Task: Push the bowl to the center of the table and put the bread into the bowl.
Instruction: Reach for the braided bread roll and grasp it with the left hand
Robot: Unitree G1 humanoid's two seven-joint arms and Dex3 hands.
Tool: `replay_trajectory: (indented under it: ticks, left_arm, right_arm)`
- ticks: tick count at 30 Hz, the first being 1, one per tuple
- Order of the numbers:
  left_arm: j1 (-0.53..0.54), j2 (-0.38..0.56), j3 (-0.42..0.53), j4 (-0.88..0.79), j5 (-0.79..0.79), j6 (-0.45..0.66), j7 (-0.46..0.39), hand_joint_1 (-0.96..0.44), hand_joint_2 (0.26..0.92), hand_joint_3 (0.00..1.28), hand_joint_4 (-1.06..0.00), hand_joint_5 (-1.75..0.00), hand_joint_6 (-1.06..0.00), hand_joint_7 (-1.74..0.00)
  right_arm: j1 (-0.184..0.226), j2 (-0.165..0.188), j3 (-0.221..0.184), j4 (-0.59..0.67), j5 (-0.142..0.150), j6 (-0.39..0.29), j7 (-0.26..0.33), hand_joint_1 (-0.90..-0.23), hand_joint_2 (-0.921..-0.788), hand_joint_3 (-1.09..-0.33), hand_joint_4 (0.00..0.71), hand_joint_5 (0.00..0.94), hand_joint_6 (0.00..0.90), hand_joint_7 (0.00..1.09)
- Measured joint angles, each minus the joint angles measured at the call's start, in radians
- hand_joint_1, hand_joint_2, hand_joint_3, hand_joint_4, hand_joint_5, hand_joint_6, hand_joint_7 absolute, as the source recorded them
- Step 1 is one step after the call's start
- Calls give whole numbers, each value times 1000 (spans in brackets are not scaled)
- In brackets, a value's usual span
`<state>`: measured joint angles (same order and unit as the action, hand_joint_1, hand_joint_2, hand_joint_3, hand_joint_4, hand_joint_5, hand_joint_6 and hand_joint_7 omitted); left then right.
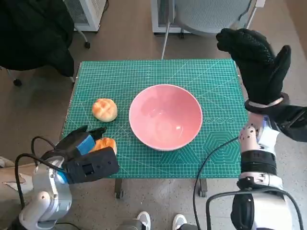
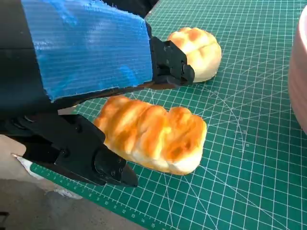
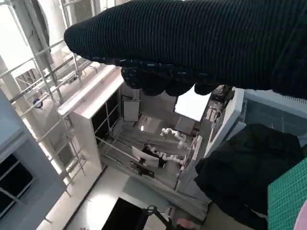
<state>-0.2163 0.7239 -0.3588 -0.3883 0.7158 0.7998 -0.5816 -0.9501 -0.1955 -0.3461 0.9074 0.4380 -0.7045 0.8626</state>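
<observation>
The pink bowl (image 1: pixel 165 117) stands empty near the middle of the green mat (image 1: pixel 218 79); its rim (image 2: pixel 300 72) shows at the edge of the left wrist view. A round bun (image 1: pixel 104 109) (image 2: pixel 199 50) lies left of the bowl. A golden oblong loaf (image 1: pixel 107 143) (image 2: pixel 153 136) lies on the mat at the near left. My left hand (image 1: pixel 84 143) (image 2: pixel 86 62) straddles the loaf, black fingers (image 2: pixel 168 62) on one side and the thumb on the other, without clearly gripping it. My right hand (image 1: pixel 256 60) (image 3: pixel 192 43) is raised high over the table's far right corner, holding nothing.
A grey chair (image 1: pixel 206 14) stands behind the table and a black coat (image 1: pixel 33 33) lies at the far left. A person's white shoes (image 1: pixel 160 221) show at the near edge. The mat's front edge runs just beside the loaf.
</observation>
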Motion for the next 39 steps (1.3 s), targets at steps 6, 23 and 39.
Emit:
replay_trajectory:
  ticks: [6,23,39]
  left_arm:
    - [-31,-35,-23,112,41,-28,42,-96,752,0,-119,-5,-318,-9]
    - [-75,-87,-46,257,128,-93,76,-5,789,15,-304,-31,-458,-31]
    - [-101,-97,-72,370,225,-220,168,32,915,132,-626,-1348,-592,-996]
  right_arm:
    - [2,-1,2,-7,1,11,7,-703,-921,-870,235,1,306,0]
    - [2,-6,4,-16,23,13,23,-693,-921,-867,237,2,307,1]
    - [3,-16,8,-29,30,15,35,-692,-921,-865,246,5,307,1]
